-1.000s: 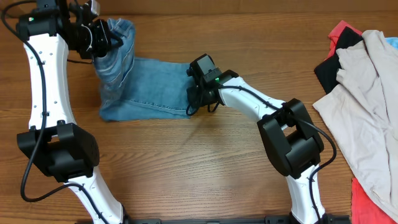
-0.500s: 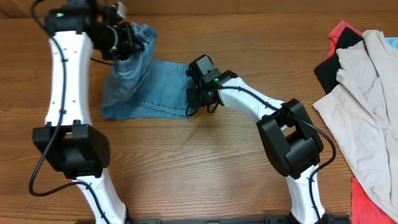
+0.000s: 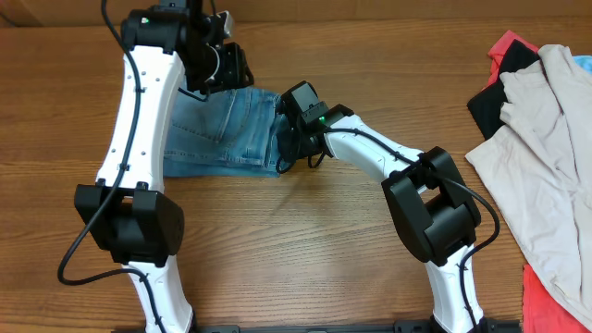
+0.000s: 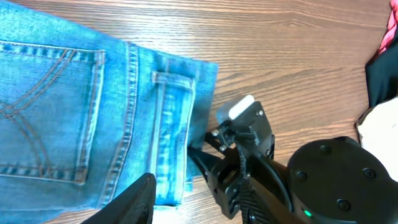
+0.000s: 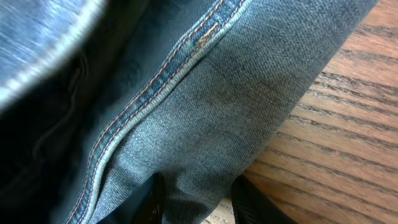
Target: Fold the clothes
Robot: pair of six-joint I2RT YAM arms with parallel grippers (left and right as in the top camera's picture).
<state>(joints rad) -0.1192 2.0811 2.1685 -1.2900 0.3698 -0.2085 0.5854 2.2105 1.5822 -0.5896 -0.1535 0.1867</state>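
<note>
Jeans (image 3: 217, 134) flat, right arm gripping

Overhead: the jeans lie on the table (image 3: 305, 250), with the left gripper (image 3: 227, 67) over their far edge and the right gripper (image 3: 284, 155) at their right edge. Left wrist: jaws parted, empty. Right wrist: fingertips (image 5: 152, 200) pinch the jeans' hem

The jeans (image 3: 217, 139) are a washed light blue denim with tan-orange stitching on the seams and curvy lines on the back pocket (image 4: 46, 115). The table (image 3: 305, 240) is warm brown wood with darker grain streaks. The left arm (image 3: 139, 129) and right arm (image 3: 379, 157) are white with black joints. Over on the side there's a beige garment (image 3: 546, 139), a red garment (image 3: 507, 44) and a black garment (image 3: 486, 106).
</note>
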